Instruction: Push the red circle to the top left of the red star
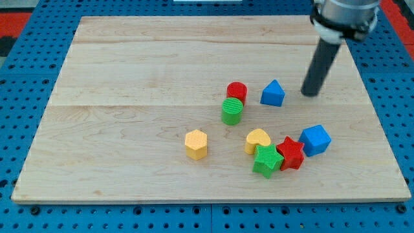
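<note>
1. The rod's tip (311, 94) rests on the desk (129, 77) toward its right edge, just right of the blue triangular block (273, 94) and apart from it
2. The tool is a plain rod with nothing to open or close; it touches no block
3. The red circle (237, 91) sits near the desk's middle, touching the green cylinder (232, 111) below it
4. The red star (291, 153) lies toward the bottom right corner, between the green star (266, 160) and the blue cube (315, 140)
5. The yellow heart (257, 140) adjoins the green star; the yellow hexagon (196, 144) stands alone
</note>
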Controlling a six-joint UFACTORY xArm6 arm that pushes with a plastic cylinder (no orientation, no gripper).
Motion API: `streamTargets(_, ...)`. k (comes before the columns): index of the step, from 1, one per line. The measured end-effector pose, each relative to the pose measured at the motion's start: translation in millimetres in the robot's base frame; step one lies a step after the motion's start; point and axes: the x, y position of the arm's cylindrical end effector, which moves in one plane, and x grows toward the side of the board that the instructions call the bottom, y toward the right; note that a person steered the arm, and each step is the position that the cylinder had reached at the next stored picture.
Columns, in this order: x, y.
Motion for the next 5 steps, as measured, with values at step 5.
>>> streamTargets(5,9,-52)
